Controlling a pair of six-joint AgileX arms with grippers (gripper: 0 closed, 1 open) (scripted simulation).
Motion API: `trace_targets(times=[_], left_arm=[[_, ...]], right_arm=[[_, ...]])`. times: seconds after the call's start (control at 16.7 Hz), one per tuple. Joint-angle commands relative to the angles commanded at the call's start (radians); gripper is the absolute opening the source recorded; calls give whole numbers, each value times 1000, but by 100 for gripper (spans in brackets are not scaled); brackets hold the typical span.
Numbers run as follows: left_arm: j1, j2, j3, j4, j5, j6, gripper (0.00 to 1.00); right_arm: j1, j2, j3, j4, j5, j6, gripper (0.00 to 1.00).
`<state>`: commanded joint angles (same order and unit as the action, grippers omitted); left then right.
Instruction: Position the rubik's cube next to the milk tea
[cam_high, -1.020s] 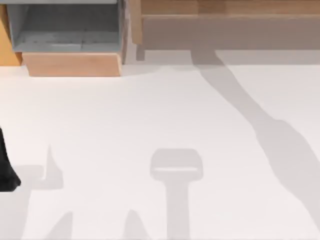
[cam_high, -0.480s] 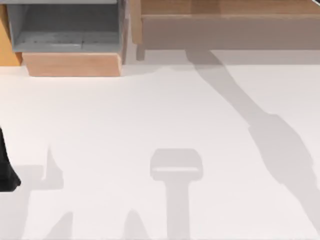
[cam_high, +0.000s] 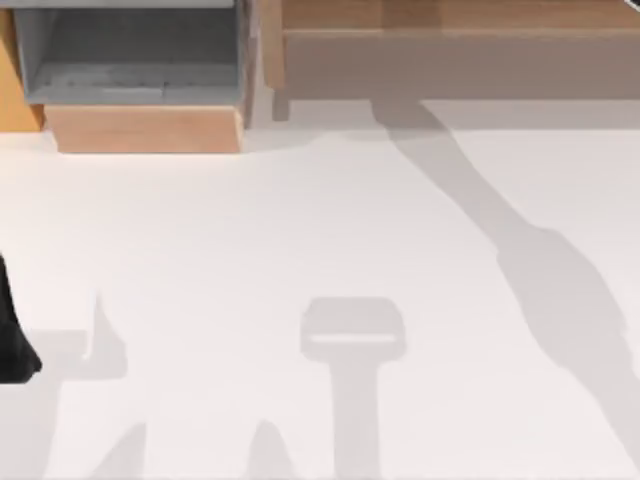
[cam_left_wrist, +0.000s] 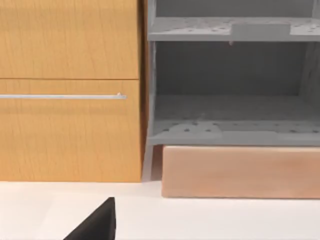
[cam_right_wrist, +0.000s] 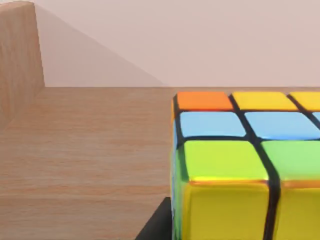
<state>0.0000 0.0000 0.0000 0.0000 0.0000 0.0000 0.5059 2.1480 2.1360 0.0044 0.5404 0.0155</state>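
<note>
Since a second earlier, the long arm shadow (cam_high: 545, 275) on the white desk (cam_high: 250, 240) had shifted slightly toward the left of the top view, its upper end sliding along the foot of the wooden shelf (cam_high: 450, 45); nothing else on the desk had changed. Left arm (cam_high: 12, 335) sat parked at the desk's left edge, a dark piece of it in the left wrist view (cam_left_wrist: 97, 222) facing an orange drawer cabinet (cam_left_wrist: 70, 90) and a grey open rack (cam_left_wrist: 230, 90) on a pale wooden base (cam_left_wrist: 240, 172). Rubik's cube (cam_right_wrist: 245, 165) lay on a wooden shelf board (cam_right_wrist: 85, 155), right up against the right wrist camera, orange, yellow, blue and green squares showing. Could not tell whether either claw was spread or pressed together.
</note>
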Motion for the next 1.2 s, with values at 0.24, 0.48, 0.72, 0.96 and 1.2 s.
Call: trace_targets(times=[0.24,0.48,0.72,0.96,1.2], left_arm=[[0,0,0,0,0,0,100],[0,0,0,0,0,0,100],[0,0,0,0,0,0,100],[0,0,0,0,0,0,100],[0,0,0,0,0,0,100]], right_arm=[[0,0,0,0,0,0,17],[0,0,0,0,0,0,0],[0,0,0,0,0,0,0],[0,-2,1,1,-2,3,0],[-10,-18,64,79,-62,6,0]])
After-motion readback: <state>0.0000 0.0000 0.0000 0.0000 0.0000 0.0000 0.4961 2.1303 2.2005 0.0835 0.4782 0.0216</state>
